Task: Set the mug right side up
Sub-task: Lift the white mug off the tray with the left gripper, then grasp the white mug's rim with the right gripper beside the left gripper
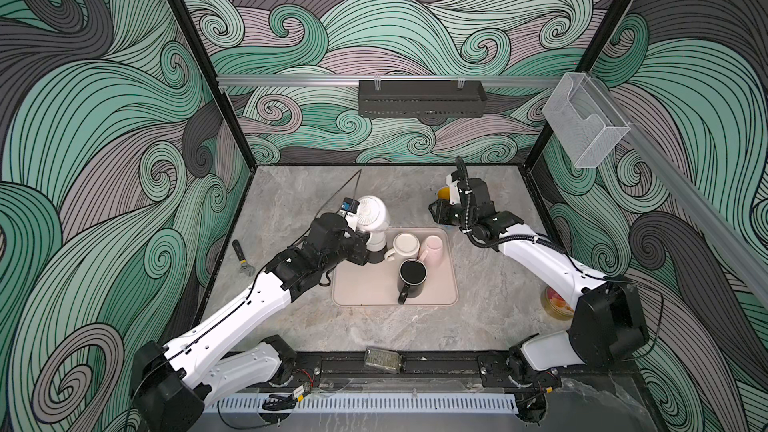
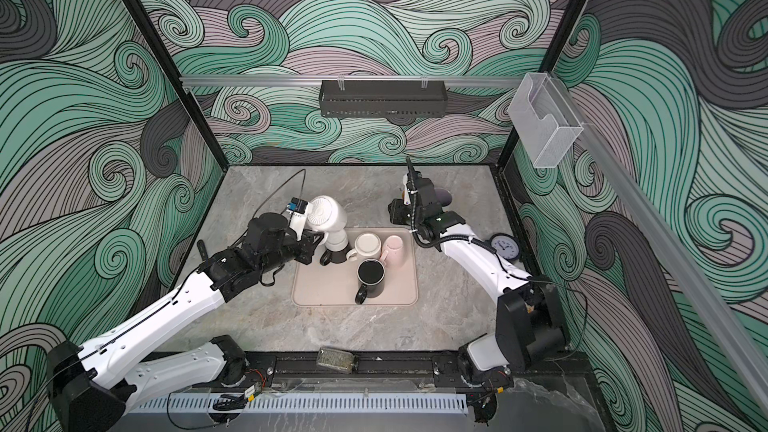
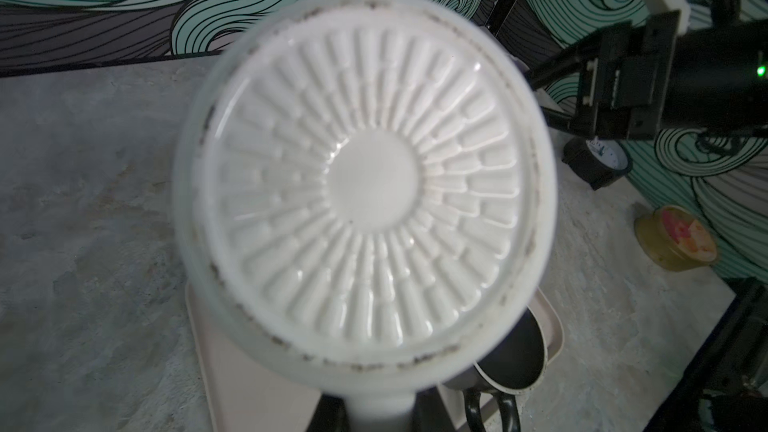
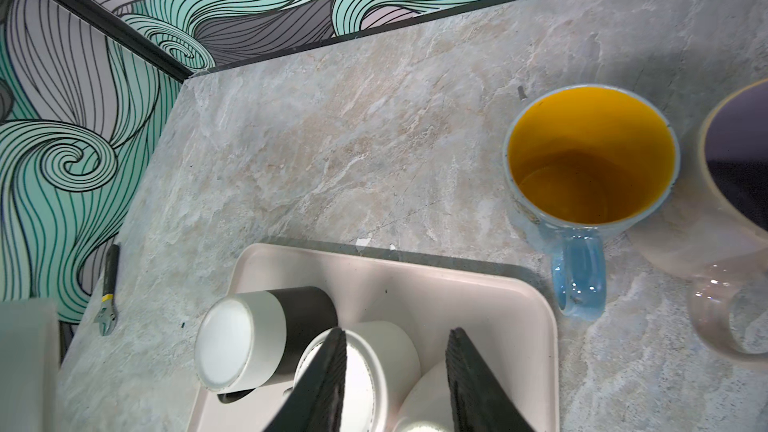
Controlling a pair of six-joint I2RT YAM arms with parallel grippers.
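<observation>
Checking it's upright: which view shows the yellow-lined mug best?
Right wrist view: yellow-lined mug, mouth up, rim and handle clear. In a top view only a sliver shows behind the right arm; left wrist, nothing.

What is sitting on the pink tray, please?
A cream mug, pink mug, upright black mug and black-and-white mug. The left arm and the white mug it holds cover the tray's far left corner.

Swirl-patterned walls (image 1: 374,14), seemingly marble tabletop (image 1: 415,326)
</observation>
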